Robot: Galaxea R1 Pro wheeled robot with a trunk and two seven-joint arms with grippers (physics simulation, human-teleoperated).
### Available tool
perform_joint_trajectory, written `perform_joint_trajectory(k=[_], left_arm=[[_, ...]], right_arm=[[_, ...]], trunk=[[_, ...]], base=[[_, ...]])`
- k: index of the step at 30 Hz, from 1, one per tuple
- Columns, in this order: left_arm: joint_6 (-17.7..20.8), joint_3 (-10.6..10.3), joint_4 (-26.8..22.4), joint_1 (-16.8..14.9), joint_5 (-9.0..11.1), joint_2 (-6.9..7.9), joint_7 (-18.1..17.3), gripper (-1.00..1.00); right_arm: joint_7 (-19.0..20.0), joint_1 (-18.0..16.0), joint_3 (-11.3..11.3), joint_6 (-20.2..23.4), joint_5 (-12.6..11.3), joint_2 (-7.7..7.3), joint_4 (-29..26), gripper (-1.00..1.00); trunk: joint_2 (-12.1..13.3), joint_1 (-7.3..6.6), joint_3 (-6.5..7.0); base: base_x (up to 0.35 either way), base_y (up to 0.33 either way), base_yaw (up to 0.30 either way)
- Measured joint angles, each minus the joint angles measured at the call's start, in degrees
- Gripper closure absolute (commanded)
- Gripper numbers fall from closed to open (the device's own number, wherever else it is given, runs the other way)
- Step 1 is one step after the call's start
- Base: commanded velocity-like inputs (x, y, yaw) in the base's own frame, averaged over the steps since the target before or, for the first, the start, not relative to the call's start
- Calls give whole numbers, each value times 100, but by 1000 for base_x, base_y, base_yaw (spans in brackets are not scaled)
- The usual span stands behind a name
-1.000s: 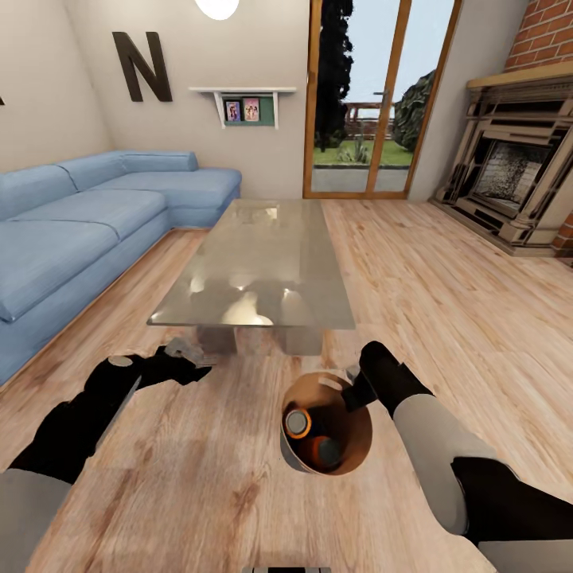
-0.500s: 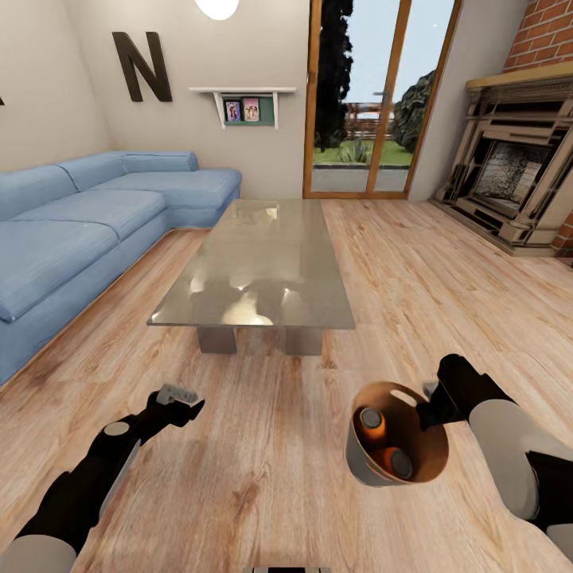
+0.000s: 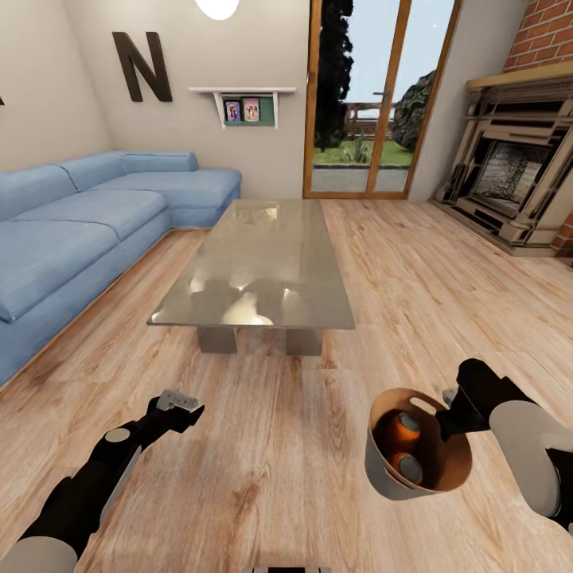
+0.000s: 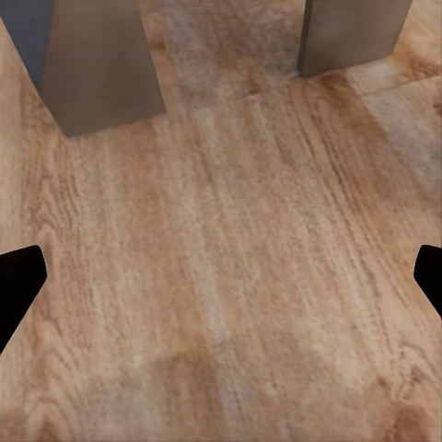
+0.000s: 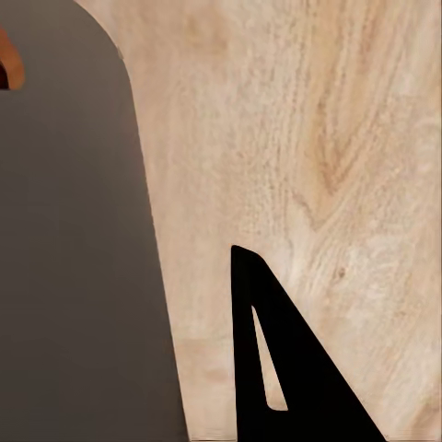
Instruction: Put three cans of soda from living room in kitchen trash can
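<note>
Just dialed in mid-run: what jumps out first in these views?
The round bin with the glossy wood-brown interior, gripped at its rim by the right end effector, hangs above the plank floor at lower right with two orange soda cans visible inside. The glass-topped low table fills the centre, the long blue corner sofa at left.

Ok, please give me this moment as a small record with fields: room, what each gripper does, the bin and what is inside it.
room: living room, blue sofa, glass-topped low table
left gripper: open, holds nothing, above the wood floor
right gripper: shut on the rim of the trash can
trash can: held tilted, off the floor
contents: two orange soda cans seen inside
third can: cannot tell
</note>
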Motion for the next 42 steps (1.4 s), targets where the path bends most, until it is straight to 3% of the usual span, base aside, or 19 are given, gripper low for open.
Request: perform_joint_trajectory(k=[12,20,28,42], left_arm=[[-1,-5,54,0,-5,-9,0,-100],[-1,-10,55,0,-13,-33,0,-100],[-1,-15,55,0,-19,-37,0,-100],[-1,-22,55,0,-40,-43,0,-100]], right_arm=[[-22,-2,323,-3,39,11,261,100],[-9,-3,358,-7,45,-6,281,100],[10,-4,351,-4,36,-24,277,100],[3,-4,356,-9,60,-24,272,100]], trunk=[[-39,22,-17],[-227,131,-175],[-227,131,-176],[-245,164,-464]], base=[[0,0,0],[0,0,0],[0,0,0],[0,0,0]])
